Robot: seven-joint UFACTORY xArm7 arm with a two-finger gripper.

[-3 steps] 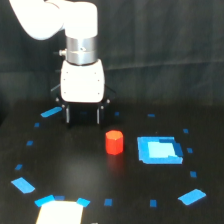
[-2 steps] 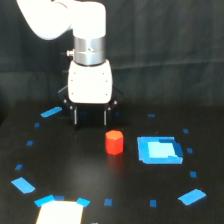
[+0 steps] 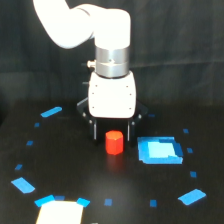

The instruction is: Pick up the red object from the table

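Note:
The red object (image 3: 114, 142) is a small stubby red-orange block standing on the black table (image 3: 125, 195), just left of a blue square patch (image 3: 158, 150). My gripper (image 3: 111, 132) hangs from the white arm directly behind and above it in the exterior view. Its two dark fingers (image 3: 94, 131) point down and stand apart, one on each side of the block's top. The jaws are open and nothing is gripped. Whether the fingertips touch the table cannot be told.
Small blue tape marks ring the table, such as a strip (image 3: 51, 111) at the exterior view's left and another (image 3: 192, 196) at the lower right. A pale rectangular piece (image 3: 60, 212) lies at the bottom edge. A dark curtain hangs behind.
The arm has moved toward the exterior view's right and closer to the red object. The open fingers now straddle the block instead of standing behind and left of it.

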